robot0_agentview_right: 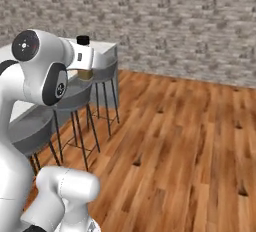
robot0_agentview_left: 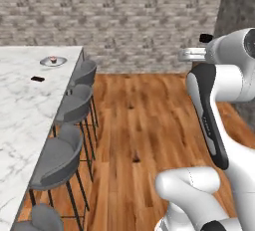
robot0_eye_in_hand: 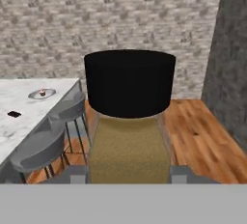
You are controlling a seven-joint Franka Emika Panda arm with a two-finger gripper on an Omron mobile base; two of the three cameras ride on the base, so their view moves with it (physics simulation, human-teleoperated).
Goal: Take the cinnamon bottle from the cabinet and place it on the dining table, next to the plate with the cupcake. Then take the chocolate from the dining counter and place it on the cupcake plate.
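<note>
Right now the cinnamon bottle [robot0_eye_in_hand: 128,136] sits clamped in my gripper [robot0_eye_in_hand: 128,177], held up in the air over the wooden floor [robot0_agentview_left: 149,125], well apart from the table [robot0_agentview_left: 25,105]. I judge it light and rigid, probably glass or hard plastic, so smooth sides could slip if my squeeze loosens; the hold belongs low on the body, below the cap, which is where my gripper has it in the hand view. It is slim, with an amber-brown body full of tan powder, and a wide black cap [robot0_eye_in_hand: 129,80] that overhangs the shoulders. Being tall and narrow, I expect it to tip easily when I set it down, so it needs to land flat and upright. Beyond it, the long white marble table runs along the left, with grey stools [robot0_agentview_left: 74,108] tucked against its edge. Far down the table rests the round grey plate [robot0_agentview_left: 53,61] with the small pink cupcake [robot0_agentview_left: 52,58] on it, and nearer along the marble lies the flat dark chocolate [robot0_agentview_left: 37,79], apart from the plate. A grey brick wall [robot0_agentview_left: 124,16] closes the room behind.
</note>
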